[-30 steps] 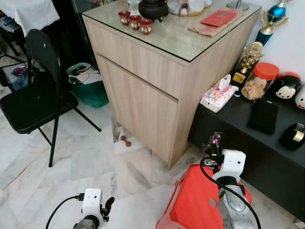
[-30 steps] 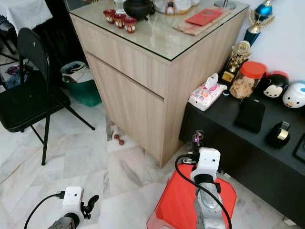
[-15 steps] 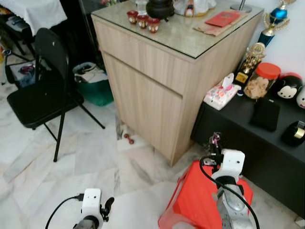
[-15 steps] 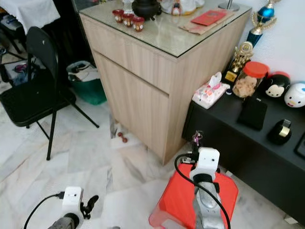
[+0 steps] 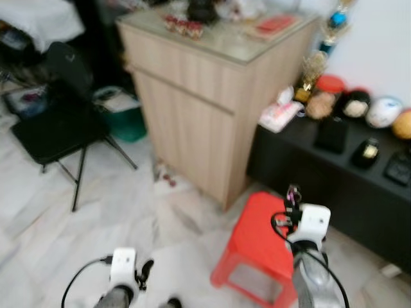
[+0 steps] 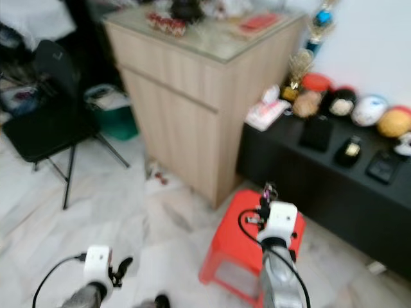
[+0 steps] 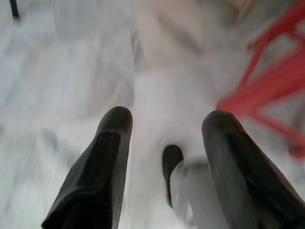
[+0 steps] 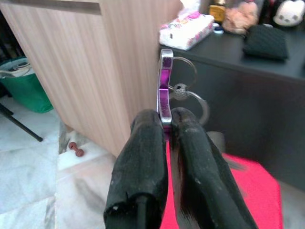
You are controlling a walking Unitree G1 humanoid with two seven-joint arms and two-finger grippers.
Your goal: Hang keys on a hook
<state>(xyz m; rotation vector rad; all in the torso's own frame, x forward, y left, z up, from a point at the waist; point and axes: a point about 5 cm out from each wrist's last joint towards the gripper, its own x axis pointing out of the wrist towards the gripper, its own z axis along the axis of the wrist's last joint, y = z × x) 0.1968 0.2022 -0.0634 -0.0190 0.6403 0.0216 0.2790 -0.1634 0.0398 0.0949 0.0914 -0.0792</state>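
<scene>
Purple carabiner keys (image 8: pixel 165 90) stand pinched upright in the right gripper (image 8: pixel 165 126) above the red stool (image 5: pixel 263 237), ring free for hooking; left gripper (image 7: pixel 164 129) hangs wide, idle.

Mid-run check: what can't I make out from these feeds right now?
- Hook: none identifiable; both eye views are motion-blurred.
- Keys: right wrist view shows the right gripper pinching a purple clip with rings; actual keys not discernible.
- Items on the wooden cabinet top: smeared.
- Left gripper: floor beyond blurred, dark object between fingers unclear.
</scene>
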